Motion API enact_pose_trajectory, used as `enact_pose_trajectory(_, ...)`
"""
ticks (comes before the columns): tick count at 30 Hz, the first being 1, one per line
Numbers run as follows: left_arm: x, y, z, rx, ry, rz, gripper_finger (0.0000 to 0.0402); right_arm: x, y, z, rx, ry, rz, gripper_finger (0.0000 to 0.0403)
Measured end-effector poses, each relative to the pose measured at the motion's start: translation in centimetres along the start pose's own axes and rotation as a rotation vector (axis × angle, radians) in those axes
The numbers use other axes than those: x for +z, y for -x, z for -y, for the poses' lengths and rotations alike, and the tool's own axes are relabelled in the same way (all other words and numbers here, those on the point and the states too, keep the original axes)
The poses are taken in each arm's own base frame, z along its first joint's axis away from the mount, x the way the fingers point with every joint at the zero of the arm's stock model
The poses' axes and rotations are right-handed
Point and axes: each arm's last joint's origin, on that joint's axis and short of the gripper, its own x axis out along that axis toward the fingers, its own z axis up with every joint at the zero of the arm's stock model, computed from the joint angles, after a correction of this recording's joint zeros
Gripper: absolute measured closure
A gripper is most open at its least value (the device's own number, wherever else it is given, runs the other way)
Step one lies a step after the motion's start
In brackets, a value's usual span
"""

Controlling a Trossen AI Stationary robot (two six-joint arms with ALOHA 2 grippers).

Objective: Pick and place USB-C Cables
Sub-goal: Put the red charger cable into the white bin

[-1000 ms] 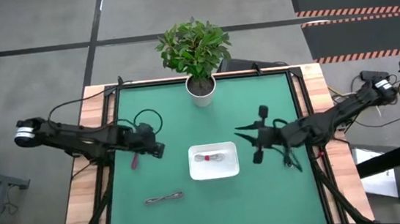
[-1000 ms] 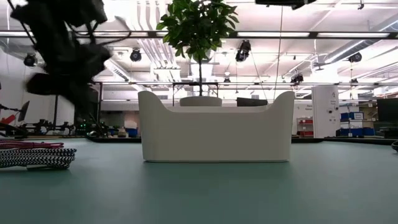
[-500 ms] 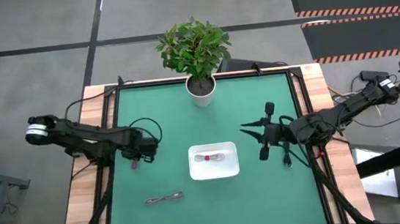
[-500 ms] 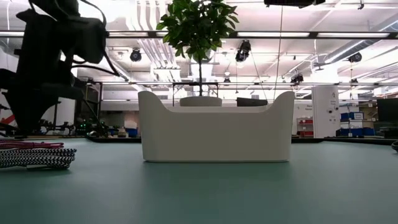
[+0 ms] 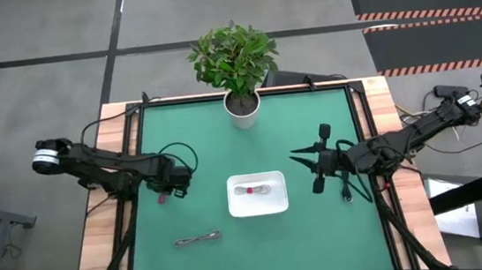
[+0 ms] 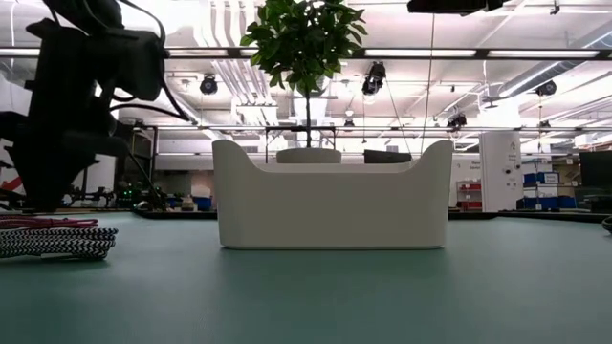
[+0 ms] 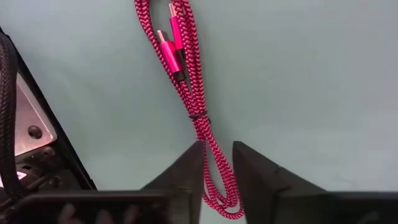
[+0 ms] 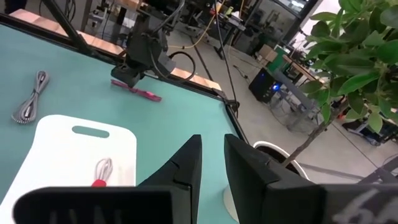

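Straddling the magenta cable (image 7: 186,81), left claw (image 7: 216,163), cable's upper end cut off.

- Left arm: reaches in from the left edge of the counter, bent low, wrist pointed down at the surface.
- Left claw (image 7: 217,163): down at the counter's left-centre, fingers (image 7: 186,168) parted by a narrow gap, one on each side of the magenta-pink cable (image 7: 186,81) lying flat.
- Right arm: extends in from the right edge, raised off the surface.
- Right claw (image 8: 210,160): right of centre, held clear, fingers (image 8: 184,167) a narrow gap apart, nothing between them.
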Motion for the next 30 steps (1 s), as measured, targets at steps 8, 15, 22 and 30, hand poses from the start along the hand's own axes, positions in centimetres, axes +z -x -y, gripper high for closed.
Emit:
enact_pose_trajectory(8,0.1,-0.4,-0.3,0.028,0.002,0.041,0.0233,-0.1,0.0,0.0,0.004,-0.009,-0.012,0.0344)
enact_pose_trajectory(15,0.3,-0.9,0.0,0.070,-0.001,0.089,0.0227,-0.1,0.0,0.0,0.004,-0.008,-0.012,0.0344)
enact_pose_trajectory(22,0.4,-1.9,0.7,0.120,-0.009,0.076,0.0239,-0.1,0.0,0.0,0.004,-0.009,-0.012,0.0344)
enact_pose_trajectory(30,0.5,-2.7,1.1,0.173,-0.017,0.064,0.0240,-0.1,0.0,0.0,0.003,-0.008,-0.013,0.0344)
